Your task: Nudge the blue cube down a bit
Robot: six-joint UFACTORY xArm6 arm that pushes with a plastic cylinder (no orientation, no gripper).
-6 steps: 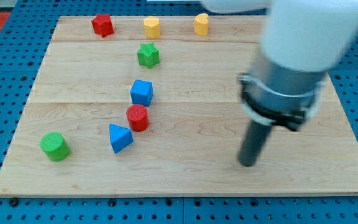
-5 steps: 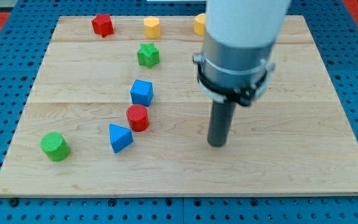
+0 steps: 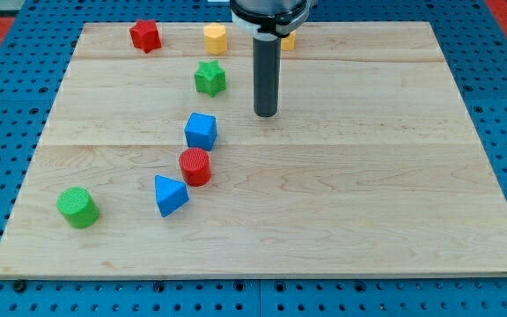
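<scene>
The blue cube (image 3: 201, 131) sits left of the board's middle, just above the red cylinder (image 3: 195, 166). My tip (image 3: 265, 114) rests on the wooden board (image 3: 368, 176), to the right of the blue cube and slightly higher in the view, about a cube's width and a half away from it. The rod rises straight up to the view's top. The green star (image 3: 209, 78) lies to the tip's upper left.
A blue triangular block (image 3: 171, 195) and a green cylinder (image 3: 78, 207) lie at the lower left. A red star (image 3: 145, 35) and a yellow block (image 3: 215, 38) sit along the top edge. Another yellow block (image 3: 287, 40) is partly hidden behind the rod.
The rod has moved from the right lower part of the board up and to the left, ending near the blue cube. No block has moved.
</scene>
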